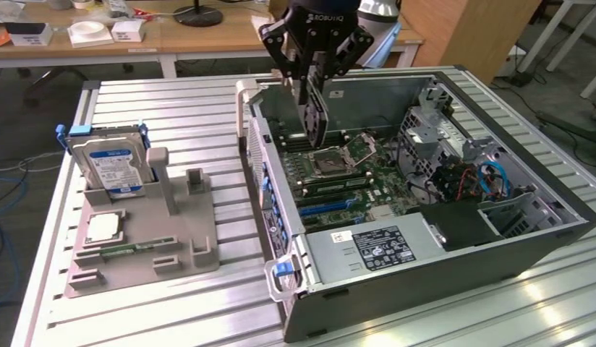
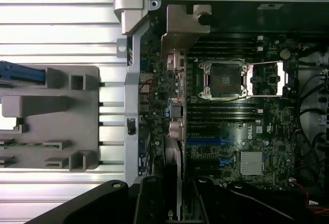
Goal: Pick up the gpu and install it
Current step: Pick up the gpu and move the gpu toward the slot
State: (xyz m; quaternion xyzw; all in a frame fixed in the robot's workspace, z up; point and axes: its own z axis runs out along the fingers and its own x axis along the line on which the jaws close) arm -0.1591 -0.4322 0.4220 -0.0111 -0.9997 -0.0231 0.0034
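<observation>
The gpu (image 1: 314, 119) is a thin dark card that hangs on edge over the open computer case (image 1: 544, 242), well above the motherboard (image 1: 370, 184) near the case's back wall. My gripper (image 1: 312, 90) is shut on its top edge. In the wrist view the gpu (image 2: 174, 147) shows edge-on between my fingers (image 2: 149, 201). Its silvery metal bracket (image 2: 182, 26) sits at the far end by the case wall. My gripper (image 2: 174, 206) is directly over the card. The card's lower edge is well above the board; it touches no slot.
A grey fixture tray (image 1: 187, 249) lies at the exterior view's left of the case, holding an upright silver hard drive (image 1: 110, 165), a square chip (image 1: 105, 225) and a green memory stick (image 1: 134, 249). The CPU socket (image 1: 341, 153), blue slots (image 1: 327, 207) and power supply (image 1: 375, 246) sit inside the case.
</observation>
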